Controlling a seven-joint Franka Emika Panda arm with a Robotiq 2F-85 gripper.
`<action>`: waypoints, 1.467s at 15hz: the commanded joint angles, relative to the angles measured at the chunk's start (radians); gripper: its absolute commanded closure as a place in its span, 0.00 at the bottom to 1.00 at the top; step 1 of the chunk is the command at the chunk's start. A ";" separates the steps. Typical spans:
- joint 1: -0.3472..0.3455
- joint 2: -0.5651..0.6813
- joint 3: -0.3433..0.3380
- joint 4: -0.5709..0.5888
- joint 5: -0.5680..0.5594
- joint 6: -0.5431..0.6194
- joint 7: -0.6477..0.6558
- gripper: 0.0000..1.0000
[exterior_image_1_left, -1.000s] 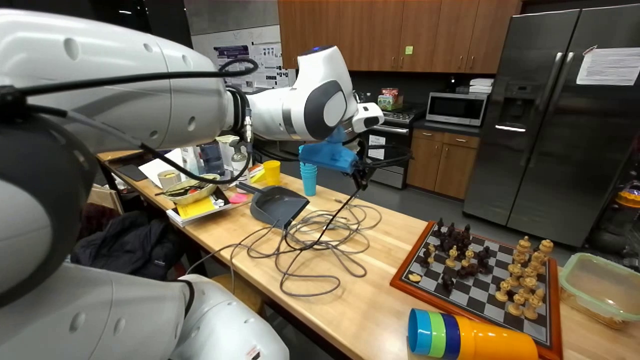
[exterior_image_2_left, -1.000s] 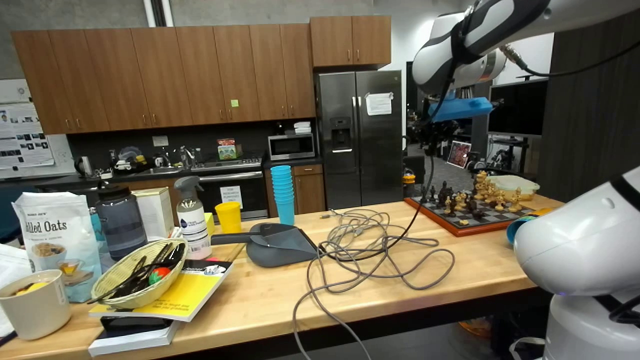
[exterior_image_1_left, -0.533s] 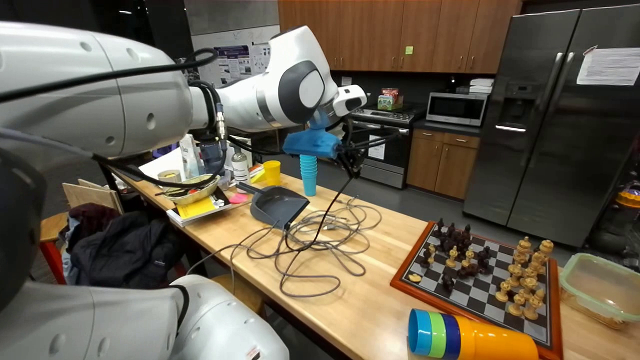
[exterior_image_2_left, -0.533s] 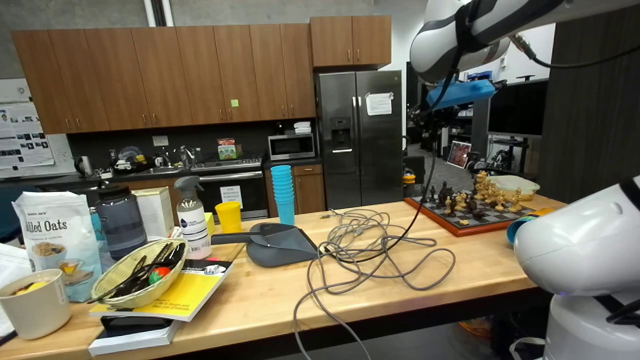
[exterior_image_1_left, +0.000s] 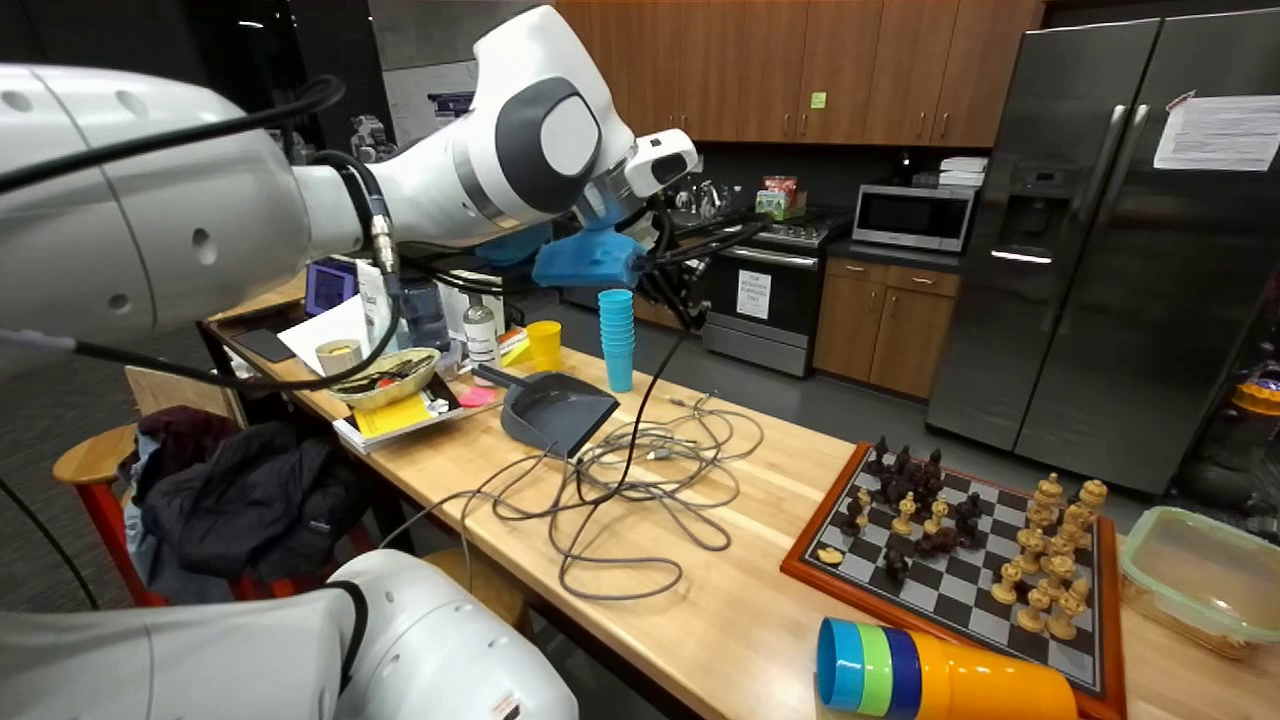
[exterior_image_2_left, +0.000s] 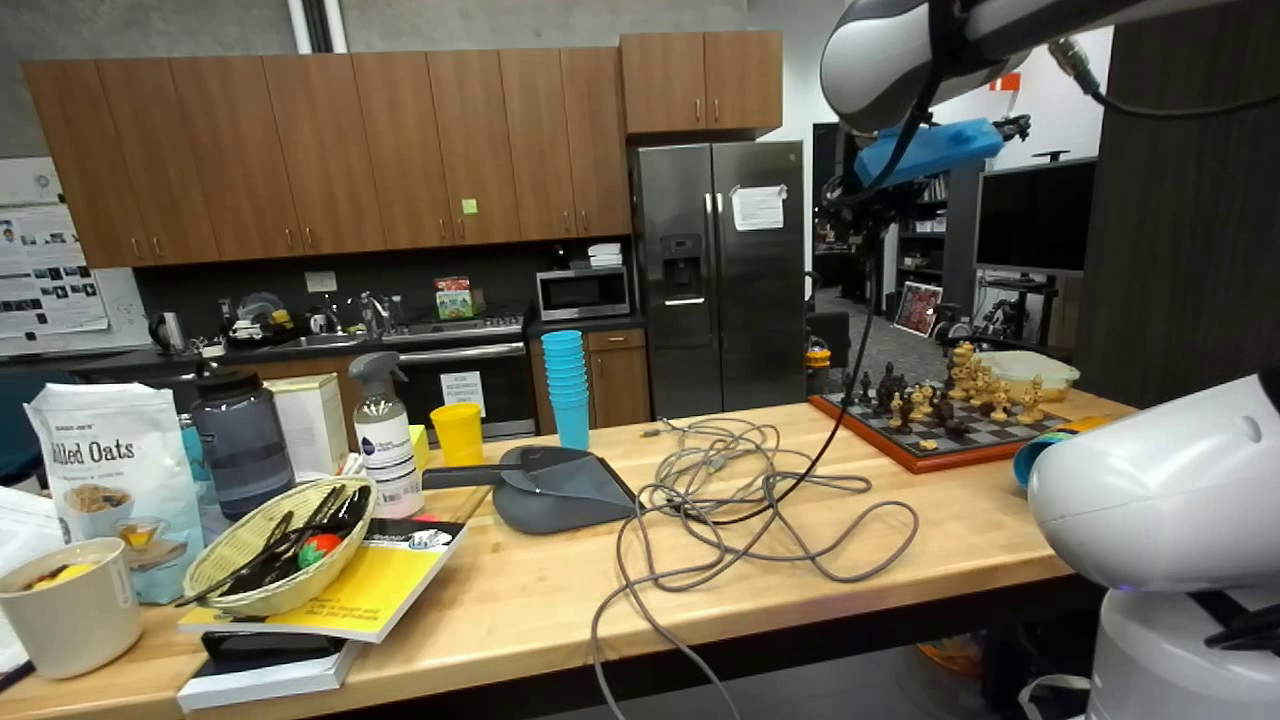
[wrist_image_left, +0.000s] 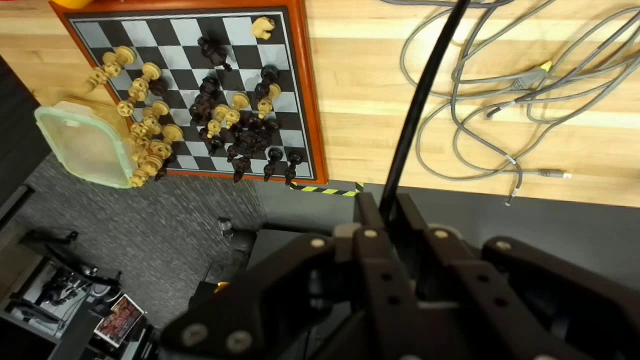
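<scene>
One gripper, at the end of one white robot arm, hangs well above the height of a wooden table, its two dark fingers pinching one black cable between their tips. In both exterior views the cable drops from the gripper to the middle of the table, where it merges with a tangle of grey cables; the loops cross too often to count. Just left of the tangle lies one dark grey dustpan, its handle pointing left. Beyond it, toward the far edge, stand one stack of light-blue cups, too closely nested to count, and one yellow cup left of the stack. One spray bottle and one wicker basket follow farther left. Right of the tangle lies one chessboard, crowded with light and dark chess pieces whose number cannot be told. By the board's near edge, one stack of coloured cups lies on its side, showing four colours: cyan, green, navy and orange. To the board's right sits one translucent plastic container with a pale green rim.
</scene>
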 joint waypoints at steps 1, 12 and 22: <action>-0.008 -0.037 0.004 0.017 -0.021 -0.034 0.011 0.97; 0.047 0.100 0.072 -0.037 -0.015 -0.007 -0.013 0.97; 0.110 0.221 0.071 -0.049 -0.050 0.027 -0.047 0.97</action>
